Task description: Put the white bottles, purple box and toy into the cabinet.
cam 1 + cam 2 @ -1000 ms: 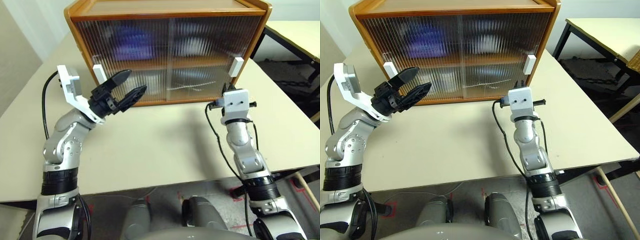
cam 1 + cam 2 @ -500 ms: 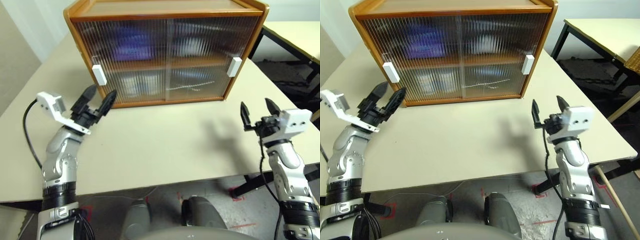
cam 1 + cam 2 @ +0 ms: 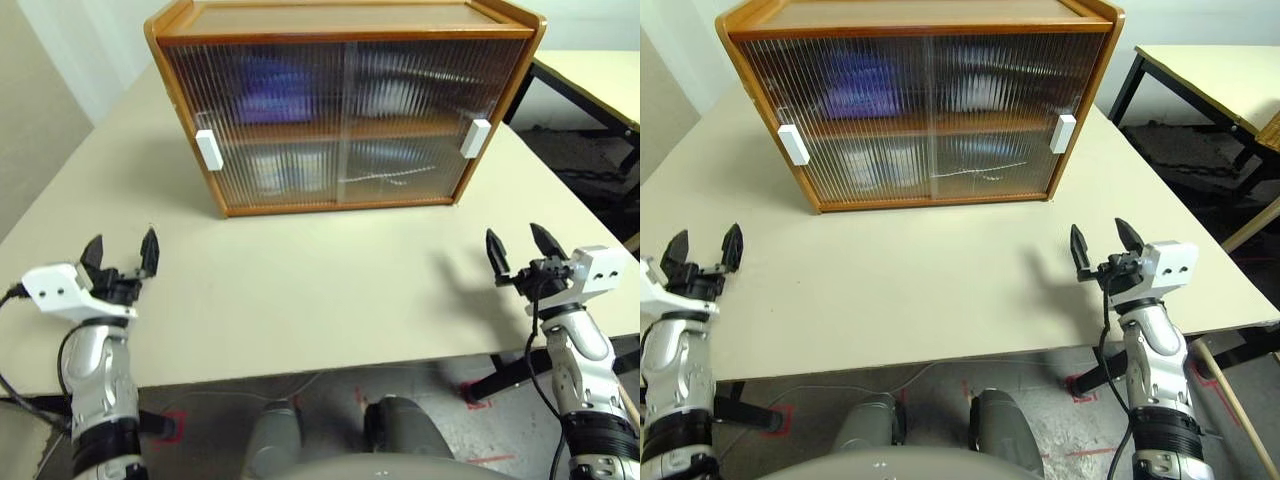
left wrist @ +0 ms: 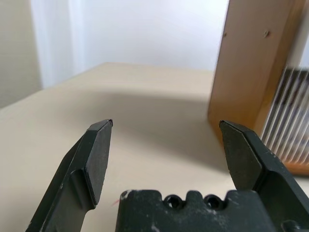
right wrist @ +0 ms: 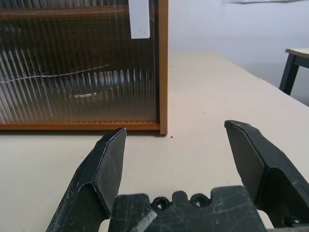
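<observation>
step: stowing judged done, both doors shut | purple box [image 3: 268, 78] seen blurred inside cabinet [image 3: 345, 20] | left gripper [image 3: 121, 254], right gripper [image 3: 520, 249] spread, empty | next: nothing further called for

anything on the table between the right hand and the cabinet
No, that stretch is bare. In the right eye view, only plain tabletop lies between the open right hand and the cabinet, whose doors are shut. The right wrist view shows the same.
</observation>
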